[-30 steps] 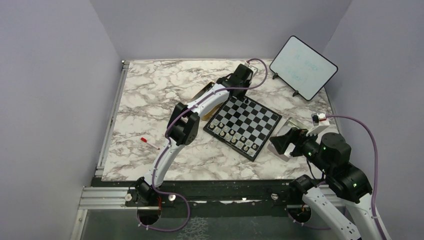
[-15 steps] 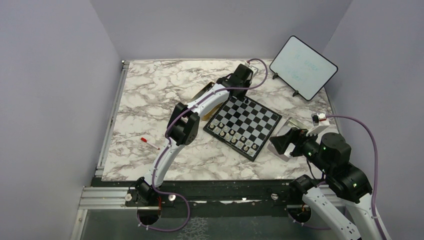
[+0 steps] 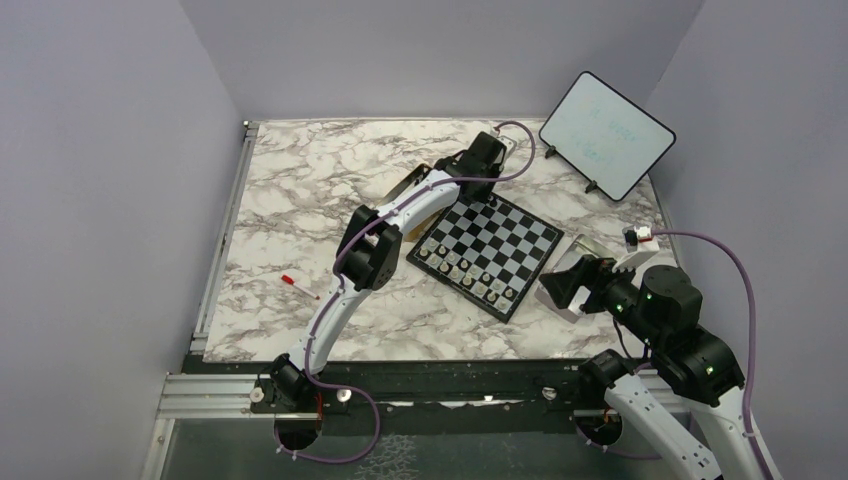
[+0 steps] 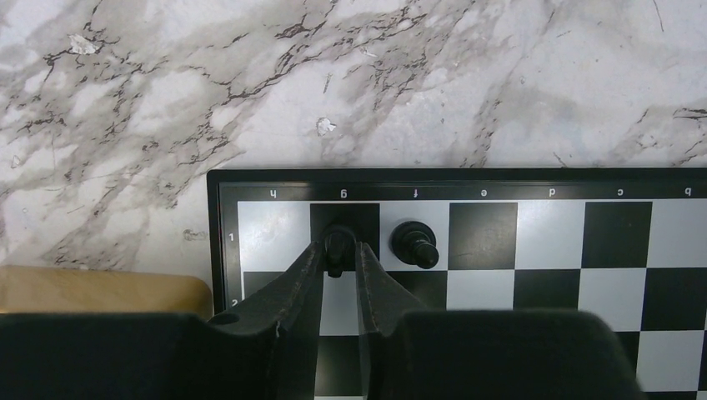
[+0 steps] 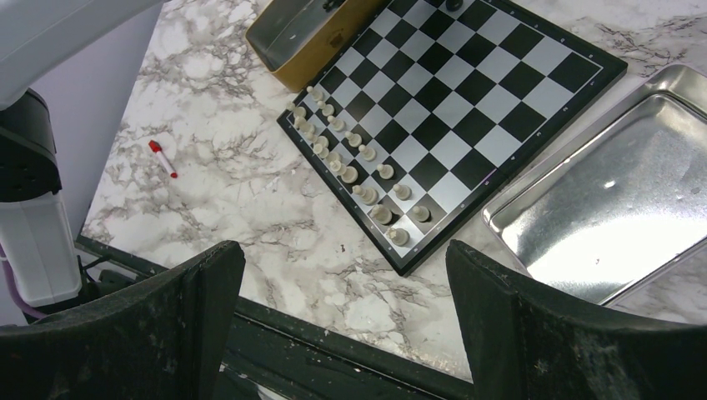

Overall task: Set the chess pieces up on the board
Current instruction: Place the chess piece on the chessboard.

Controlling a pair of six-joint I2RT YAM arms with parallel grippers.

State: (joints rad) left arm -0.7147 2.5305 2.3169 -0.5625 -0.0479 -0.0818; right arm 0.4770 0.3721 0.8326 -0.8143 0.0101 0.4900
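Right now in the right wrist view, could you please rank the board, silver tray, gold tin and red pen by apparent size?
1. board
2. silver tray, nearer the camera and cut off by the frame
3. gold tin, mostly out of frame, so its rank is unsure
4. red pen

The left hand [image 3: 487,190] hangs over the board's [image 3: 512,240] far corner; pale pieces [image 3: 466,272] line its near-left edge.

Light: bright, even, from overhead | Shadows: soft, faint | Glare: shiny silver metal tray [image 5: 600,192] | Focus: near edges blurred
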